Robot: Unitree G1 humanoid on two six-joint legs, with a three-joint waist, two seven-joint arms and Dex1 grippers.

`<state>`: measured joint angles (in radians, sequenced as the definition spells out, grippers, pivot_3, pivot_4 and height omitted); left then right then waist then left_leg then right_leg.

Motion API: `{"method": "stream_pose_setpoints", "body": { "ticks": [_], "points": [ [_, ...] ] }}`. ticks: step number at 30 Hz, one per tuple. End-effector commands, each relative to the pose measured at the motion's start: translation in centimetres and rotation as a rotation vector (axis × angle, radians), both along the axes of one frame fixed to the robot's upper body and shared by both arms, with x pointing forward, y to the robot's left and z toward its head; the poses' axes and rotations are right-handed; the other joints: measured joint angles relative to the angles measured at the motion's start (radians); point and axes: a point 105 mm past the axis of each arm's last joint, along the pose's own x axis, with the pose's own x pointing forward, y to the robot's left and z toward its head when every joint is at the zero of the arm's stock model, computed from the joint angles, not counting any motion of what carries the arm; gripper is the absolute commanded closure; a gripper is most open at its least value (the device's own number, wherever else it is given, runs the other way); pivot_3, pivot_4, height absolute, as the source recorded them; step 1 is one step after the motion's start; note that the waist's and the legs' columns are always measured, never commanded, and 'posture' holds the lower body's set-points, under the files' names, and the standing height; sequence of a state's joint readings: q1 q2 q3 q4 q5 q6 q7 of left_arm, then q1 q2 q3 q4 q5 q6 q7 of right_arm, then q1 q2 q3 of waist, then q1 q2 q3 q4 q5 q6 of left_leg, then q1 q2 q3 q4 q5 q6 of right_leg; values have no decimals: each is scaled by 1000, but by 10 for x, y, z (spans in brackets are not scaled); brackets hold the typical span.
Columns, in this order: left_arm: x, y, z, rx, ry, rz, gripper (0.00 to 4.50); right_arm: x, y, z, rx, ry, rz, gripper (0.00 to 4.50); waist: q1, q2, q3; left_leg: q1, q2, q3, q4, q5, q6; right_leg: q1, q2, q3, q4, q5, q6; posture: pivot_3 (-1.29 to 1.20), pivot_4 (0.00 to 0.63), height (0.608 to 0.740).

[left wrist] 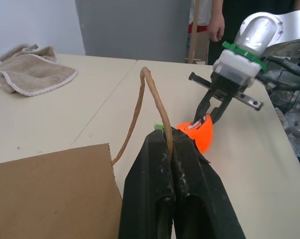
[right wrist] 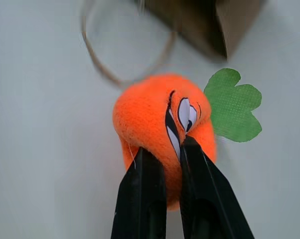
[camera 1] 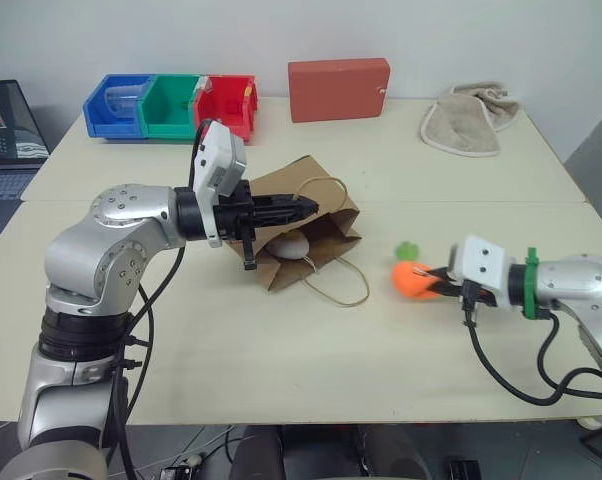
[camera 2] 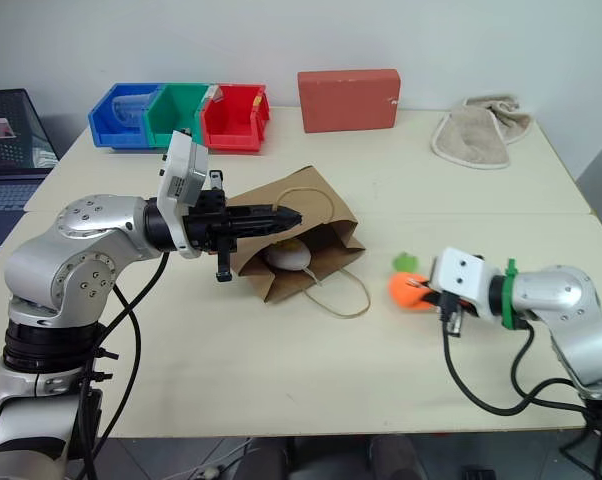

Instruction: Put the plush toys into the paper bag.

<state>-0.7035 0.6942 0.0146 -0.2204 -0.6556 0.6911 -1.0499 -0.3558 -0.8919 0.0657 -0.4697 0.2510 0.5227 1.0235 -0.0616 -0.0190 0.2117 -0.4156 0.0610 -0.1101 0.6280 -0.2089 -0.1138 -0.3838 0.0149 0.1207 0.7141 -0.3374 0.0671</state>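
The orange carrot toy (right wrist: 162, 129) lay on the table (camera 1: 281, 370) at the paper bag's (camera 1: 311, 235) four o'clock, pinched in the right gripper (right wrist: 171, 152). The white egg toy (camera 1: 290, 246) sat inside the bag, whose handle (left wrist: 152, 97) the closed left gripper (left wrist: 171, 144) held.

It looked like a robot test room or lab. A plain pale tabletop (camera 1: 281, 370) stood by a bare white wall. Blue, green and red sorting bins (camera 1: 171, 105) sat at the upper left, beside a laptop (camera 1: 6, 150) at the far left edge.
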Motion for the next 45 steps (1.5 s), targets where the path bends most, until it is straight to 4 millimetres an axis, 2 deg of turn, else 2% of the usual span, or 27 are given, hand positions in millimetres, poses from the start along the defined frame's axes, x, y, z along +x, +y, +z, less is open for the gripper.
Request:
{"method": "stream_pose_setpoints", "body": {
  "ticks": [1,3,7,10,15,21,24,29,32,36,37,39,42,45],
  "points": [
    [-2,1,13,-20,-40,-10,4500,0,31,13,78,-23,69,4498,3,-1,0,0,0,0,0,0,0,0,0,0,0,0,0,0,150,740],
    [-3,-1,14,-22,-40,-19,4500,9,45,15,106,-45,71,4498,3,-1,0,0,0,-1,0,0,0,1,0,-1,0,0,0,0,150,740],
    [-4,-3,15,-24,-40,-32,4500,21,60,17,134,-59,61,4498,10,-1,0,-1,0,-1,0,0,0,0,0,-1,0,0,0,0,150,740],
    [-7,-4,19,-41,-44,-40,4500,45,82,16,154,-114,15,4498,6,-1,0,-1,0,-1,0,0,0,0,0,-2,0,0,0,0,150,740],
    [-11,-3,20,-45,-39,-43,4500,65,109,23,200,-164,-20,4498,3,0,0,-1,0,-1,0,0,0,-1,0,-2,2,0,0,0,150,740],
    [-13,-4,20,-51,-25,-55,4500,87,119,25,196,-276,-122,4498,5,0,0,-1,0,-2,-1,0,0,-2,0,-2,2,0,0,0,150,740],
    [-14,-4,18,-44,-19,-60,4500,104,111,23,93,-442,-203,4498,5,0,0,-1,0,-2,-1,0,0,-2,0,-2,2,0,0,0,150,740],
    [-9,-3,18,-52,-17,-46,4500,93,116,18,67,-442,-128,2738,3,0,0,-1,0,-2,-1,0,0,-2,0,-2,2,0,0,0,150,740],
    [-8,-4,18,-55,-17,-46,4500,89,112,20,62,-447,-117,1645,3,0,0,-1,0,-2,-2,0,0,-2,0,-2,2,0,0,0,150,740],
    [-6,-5,17,-62,-18,-39,4500,76,104,22,50,-432,-50,211,5,0,0,-1,0,-2,-2,0,0,-2,0,-3,2,0,0,0,150,740],
    [-6,-5,18,-65,-18,-37,4500,73,103,21,46,-428,-33,41,5,0,0,-1,0,-2,-1,0,0,-2,0,-2,2,0,0,0,150,740],
    [-5,-6,18,-68,-19,-35,4500,67,100,25,57,-419,-15,41,4,0,0,-1,0,-2,-1,0,0,-2,0,-2,2,0,0,0,150,740],
    [-2,-8,18,-72,-24,-28,4500,44,92,42,133,-352,73,41,4,0,0,-1,0,-2,-1,0,0,-2,0,-2,2,0,0,0,150,740],
    [-2,-10,17,-76,-25,-29,4500,27,77,48,169,-259,101,41,5,0,0,-2,0,-2,-1,0,0,-1,0,-3,1,0,0,0,150,740]
  ]
}}
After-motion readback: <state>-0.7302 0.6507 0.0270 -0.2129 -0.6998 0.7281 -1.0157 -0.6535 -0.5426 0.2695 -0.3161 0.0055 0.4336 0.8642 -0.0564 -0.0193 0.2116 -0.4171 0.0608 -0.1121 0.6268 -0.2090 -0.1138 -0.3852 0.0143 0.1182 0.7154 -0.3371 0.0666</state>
